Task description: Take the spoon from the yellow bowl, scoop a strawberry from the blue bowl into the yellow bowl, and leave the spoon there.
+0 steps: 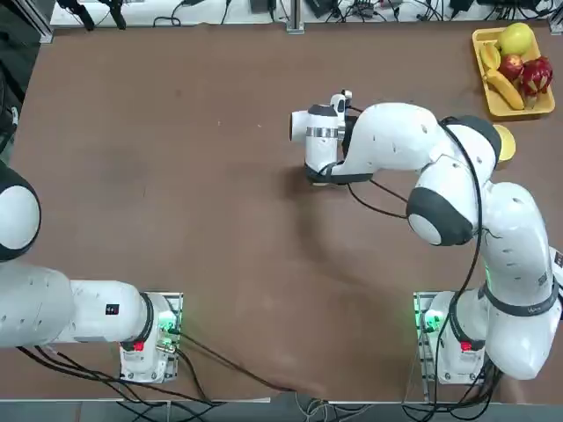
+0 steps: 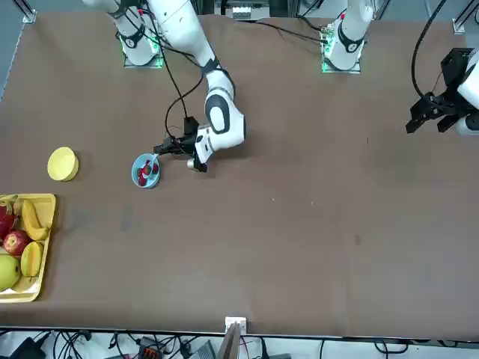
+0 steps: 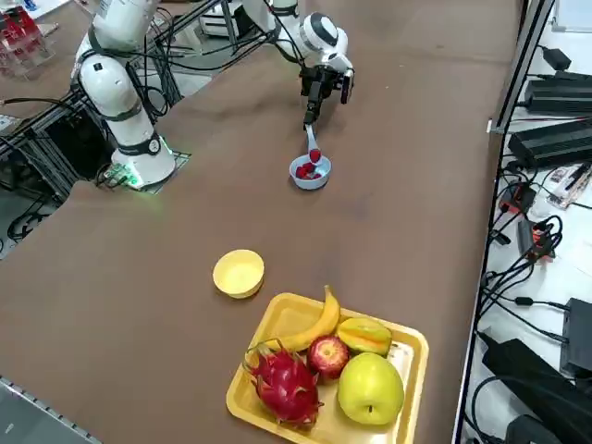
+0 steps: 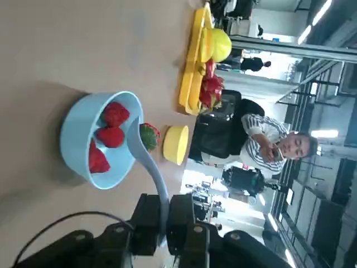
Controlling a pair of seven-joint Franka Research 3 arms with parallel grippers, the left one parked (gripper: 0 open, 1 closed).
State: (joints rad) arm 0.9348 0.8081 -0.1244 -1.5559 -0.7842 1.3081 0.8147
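My right gripper (image 4: 163, 219) is shut on the handle of the pale blue-white spoon (image 4: 146, 158). The spoon's scoop carries a strawberry (image 4: 148, 136) at the rim of the blue bowl (image 4: 75, 138), which holds three more strawberries. In the right side view the gripper (image 3: 313, 109) hangs over the blue bowl (image 3: 310, 177) with the spoon (image 3: 312, 141) pointing down and a strawberry (image 3: 314, 154) at its tip. The yellow bowl (image 3: 239, 273) stands empty, well apart from the blue bowl (image 2: 144, 171), toward the fruit tray. From overhead the arm hides the blue bowl; only an edge of the yellow bowl (image 1: 505, 142) shows.
A yellow rectangular tray (image 3: 400, 400) with a banana, apple, dragon fruit and other fruit sits near the table corner beyond the yellow bowl (image 2: 63, 164). A person (image 4: 268, 146) sits in the room beyond the table. Cables run along the table's edges.
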